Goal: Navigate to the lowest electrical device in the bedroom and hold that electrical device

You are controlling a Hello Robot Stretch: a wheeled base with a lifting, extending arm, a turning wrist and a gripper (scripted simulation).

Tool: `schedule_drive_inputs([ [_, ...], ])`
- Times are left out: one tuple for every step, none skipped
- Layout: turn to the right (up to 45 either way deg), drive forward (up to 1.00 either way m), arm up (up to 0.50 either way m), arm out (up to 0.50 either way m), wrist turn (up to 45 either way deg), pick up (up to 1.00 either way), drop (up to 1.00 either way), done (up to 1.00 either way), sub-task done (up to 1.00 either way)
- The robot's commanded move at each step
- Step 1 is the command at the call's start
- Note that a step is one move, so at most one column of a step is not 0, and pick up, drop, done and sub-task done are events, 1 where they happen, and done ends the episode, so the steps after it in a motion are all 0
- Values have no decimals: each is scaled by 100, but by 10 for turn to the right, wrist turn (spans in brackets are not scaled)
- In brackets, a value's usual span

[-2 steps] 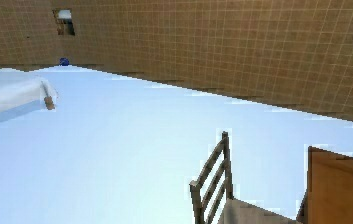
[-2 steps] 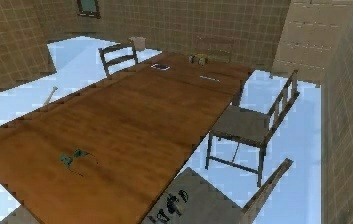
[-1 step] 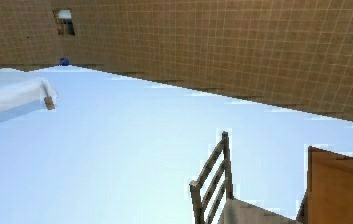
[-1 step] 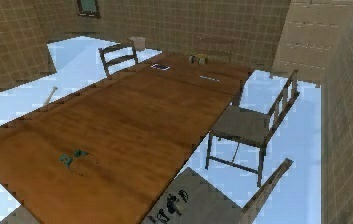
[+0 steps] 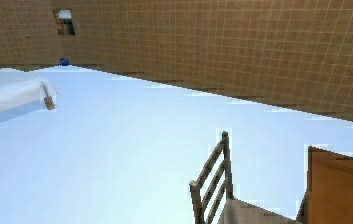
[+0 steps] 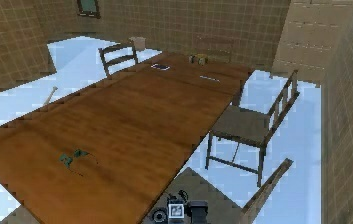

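Forward view: a bed (image 5: 9, 98) at 9 o'clock runs off the left edge. At 11 o'clock a blue blob (image 5: 64, 62) and a wall fixture (image 5: 65, 22) are too small to tell. A chair (image 5: 212, 185) at 6 o'clock is cut by the bottom edge, a board (image 5: 336, 185) at 4 o'clock by the corner.

Arm side view: the table (image 6: 124, 120) runs off at 8 o'clock and hides the seat of a far chair (image 6: 117, 57) at 11 o'clock. A green speck (image 6: 74, 156) and a flat thing (image 6: 160, 67) on it cannot be named. At 6 o'clock the gripper (image 6: 169, 213) is half off the bottom edge; whether it holds anything cannot be told.
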Motion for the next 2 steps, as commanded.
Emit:
schedule_drive_inputs([
  [0,0,0,0,450,0,0,0,0],
  [0,0,0,0,450,0,0,0,0],
])
